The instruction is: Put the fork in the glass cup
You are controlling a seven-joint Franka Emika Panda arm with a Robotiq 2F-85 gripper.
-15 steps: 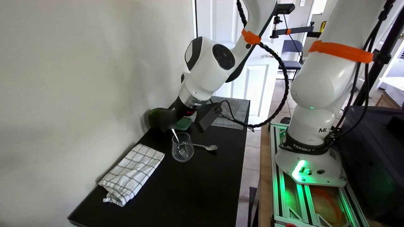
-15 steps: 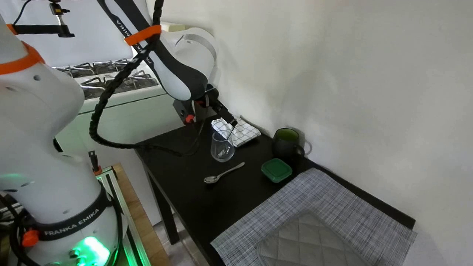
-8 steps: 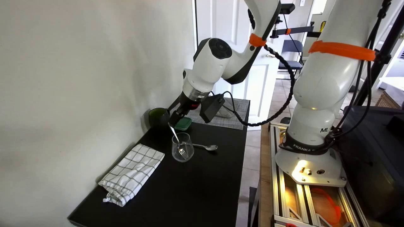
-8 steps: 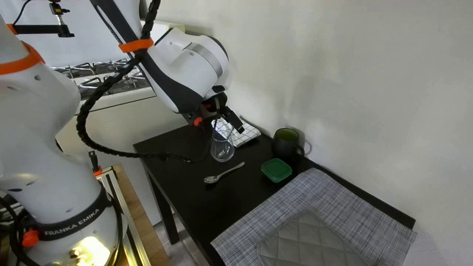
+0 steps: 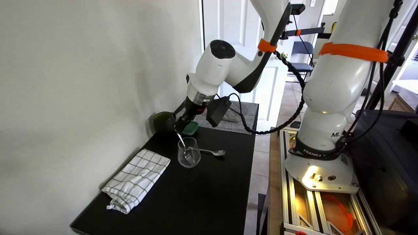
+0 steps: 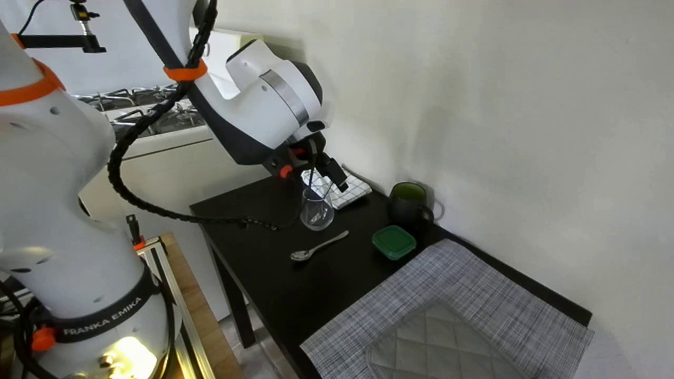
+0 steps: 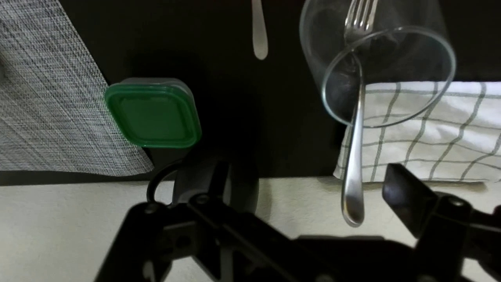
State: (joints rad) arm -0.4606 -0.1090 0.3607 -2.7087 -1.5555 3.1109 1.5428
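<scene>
- We saw the fork in the glass cup, with its prongs pointing down low inside.
- The fork was tilted, and we saw its handle lean over the rim and poke up out of the glass cup.
- We saw the glass cup standing upright on the black table.
- In the wrist view we saw the gripper with its two fingers spread wide. The end of the fork's handle was between them, closer to one finger. We could see a gap on both sides, so it was not holding on.
- In both exterior views we saw the gripper right by the top of the fork.
- We saw a shiny spoon lying near the glass cup.
- We saw a white checked cloth lying by the wall.
- We saw a green-lidded box near a dark mug that was green inside.
- We saw a gray mat with a gray pad on top.
</scene>
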